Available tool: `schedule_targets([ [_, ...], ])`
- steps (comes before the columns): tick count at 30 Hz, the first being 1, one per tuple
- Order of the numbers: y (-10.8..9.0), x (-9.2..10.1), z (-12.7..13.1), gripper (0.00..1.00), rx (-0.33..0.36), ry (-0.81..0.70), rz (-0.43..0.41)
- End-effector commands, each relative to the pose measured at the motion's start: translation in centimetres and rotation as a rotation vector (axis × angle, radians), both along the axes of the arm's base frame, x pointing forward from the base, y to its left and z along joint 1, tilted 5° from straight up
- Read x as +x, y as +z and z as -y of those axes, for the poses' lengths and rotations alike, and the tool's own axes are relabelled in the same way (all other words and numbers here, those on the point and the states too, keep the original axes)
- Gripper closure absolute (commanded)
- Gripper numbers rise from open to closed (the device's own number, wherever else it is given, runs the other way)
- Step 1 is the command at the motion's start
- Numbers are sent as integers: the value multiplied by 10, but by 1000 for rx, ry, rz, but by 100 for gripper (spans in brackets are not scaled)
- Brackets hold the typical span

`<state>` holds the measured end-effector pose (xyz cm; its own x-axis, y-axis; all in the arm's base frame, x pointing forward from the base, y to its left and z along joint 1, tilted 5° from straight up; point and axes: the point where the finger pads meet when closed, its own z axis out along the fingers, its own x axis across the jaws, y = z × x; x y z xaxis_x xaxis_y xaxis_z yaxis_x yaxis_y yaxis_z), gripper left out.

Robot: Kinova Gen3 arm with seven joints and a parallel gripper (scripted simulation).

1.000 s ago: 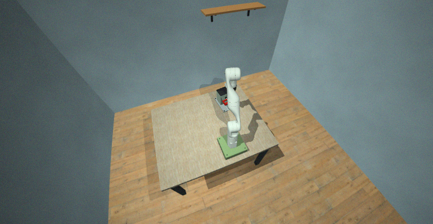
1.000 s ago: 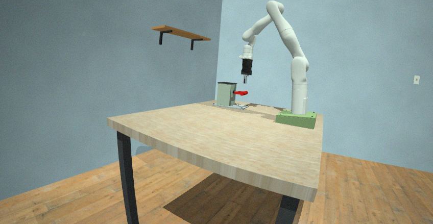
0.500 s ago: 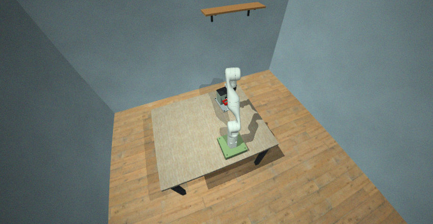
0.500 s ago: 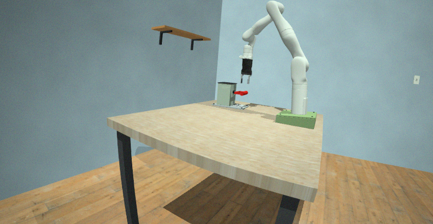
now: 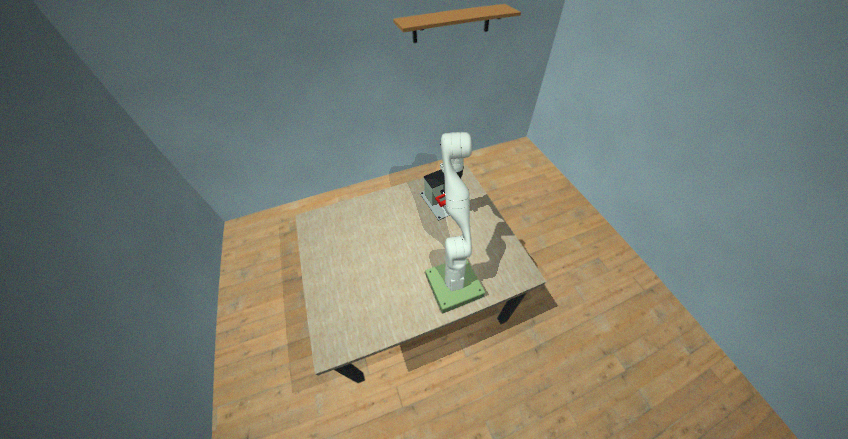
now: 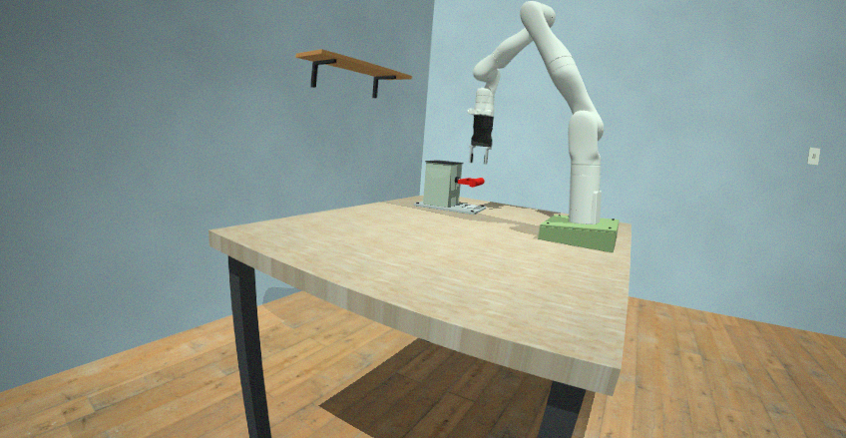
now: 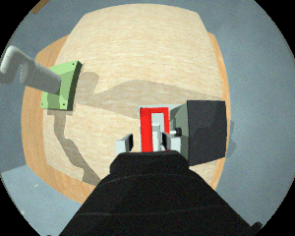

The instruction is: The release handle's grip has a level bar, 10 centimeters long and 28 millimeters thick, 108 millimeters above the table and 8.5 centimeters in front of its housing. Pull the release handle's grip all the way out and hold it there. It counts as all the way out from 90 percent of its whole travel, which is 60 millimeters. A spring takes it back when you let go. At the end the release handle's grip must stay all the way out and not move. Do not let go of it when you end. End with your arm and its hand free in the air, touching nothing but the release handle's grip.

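The release handle's red grip point(image 6: 472, 182) sticks out level from the front of its grey-green housing point(image 6: 442, 183) on a metal baseplate at the table's far corner. In the top view the arm partly hides the red grip point(image 5: 437, 199) and the housing point(image 5: 433, 185). My gripper point(image 6: 479, 158) points straight down, open and empty, a little above the grip and apart from it. In the wrist view the two fingertips of my gripper point(image 7: 151, 142) straddle the red grip point(image 7: 150, 129) seen from above, with the dark housing point(image 7: 206, 130) to its right.
The arm's green base plate point(image 6: 578, 232) is bolted to the table's right side. A wooden wall shelf point(image 6: 351, 64) hangs high on the back wall, well away from the arm. The table's far edge runs just behind the housing.
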<state>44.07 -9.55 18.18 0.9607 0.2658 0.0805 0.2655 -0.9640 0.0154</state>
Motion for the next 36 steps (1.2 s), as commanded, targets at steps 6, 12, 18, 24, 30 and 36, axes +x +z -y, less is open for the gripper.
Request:
schedule_targets([
  [6,1,0,-2,0,-3,15,1],
  [12,-2,1,-1,0,-4,13,3],
  [18,-5,1,-1,0,-5,11,6],
  [24,-10,2,-1,0,-5,10,6],
  [30,-18,2,-1,0,-5,10,6],
  [36,-24,2,-1,0,-5,10,6],
])
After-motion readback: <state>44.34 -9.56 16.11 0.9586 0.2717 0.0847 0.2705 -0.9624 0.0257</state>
